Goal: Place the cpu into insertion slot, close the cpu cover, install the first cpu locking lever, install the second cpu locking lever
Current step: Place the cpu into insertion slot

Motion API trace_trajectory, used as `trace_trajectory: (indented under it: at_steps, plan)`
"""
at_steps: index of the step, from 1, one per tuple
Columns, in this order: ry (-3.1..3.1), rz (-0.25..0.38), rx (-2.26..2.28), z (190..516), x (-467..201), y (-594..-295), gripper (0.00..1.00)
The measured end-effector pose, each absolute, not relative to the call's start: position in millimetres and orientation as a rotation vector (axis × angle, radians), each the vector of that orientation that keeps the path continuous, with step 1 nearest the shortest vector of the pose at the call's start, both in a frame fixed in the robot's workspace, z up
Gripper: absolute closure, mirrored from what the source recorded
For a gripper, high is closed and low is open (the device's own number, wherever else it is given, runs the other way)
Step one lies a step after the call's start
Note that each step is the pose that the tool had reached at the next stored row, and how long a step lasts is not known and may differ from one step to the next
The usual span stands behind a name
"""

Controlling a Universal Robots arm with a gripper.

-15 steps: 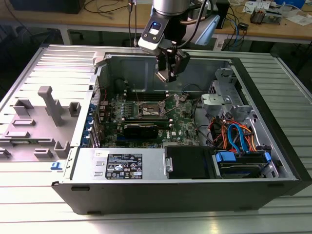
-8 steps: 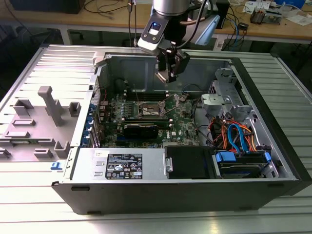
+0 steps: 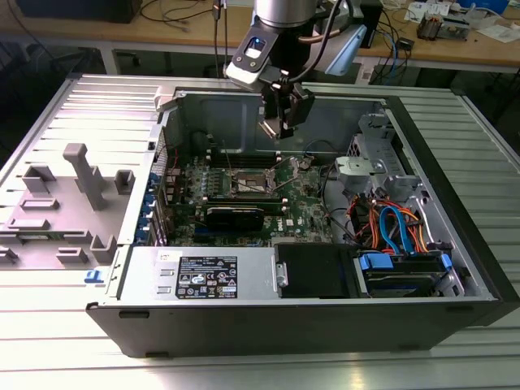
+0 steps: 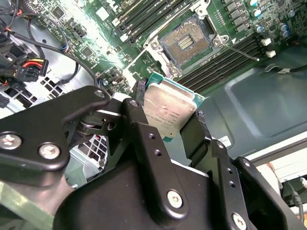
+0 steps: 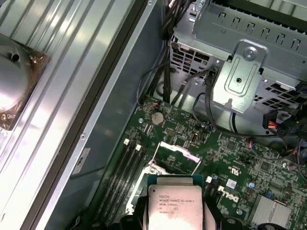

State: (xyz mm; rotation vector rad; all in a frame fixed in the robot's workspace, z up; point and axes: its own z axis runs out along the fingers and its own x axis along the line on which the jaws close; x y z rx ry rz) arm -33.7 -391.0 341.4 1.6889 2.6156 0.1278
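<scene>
Silver-grey cpu (image 4: 169,109) clamped in end effector (image 4: 168,119), side edges hidden, insertion slot (image 4: 186,42) uncovered

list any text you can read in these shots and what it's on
cpu top: "INTEL XEON", other printed lines too small to read.
black label on the power supply: too small to read.
So little text can be quoted.
</scene>
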Motion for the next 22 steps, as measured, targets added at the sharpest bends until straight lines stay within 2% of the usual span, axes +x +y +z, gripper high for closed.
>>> trace_trajectory:
  at_steps: [22]
  plan:
    - [2.579,0.126,1.743,340.6,-33.8,-391.1,0.45]
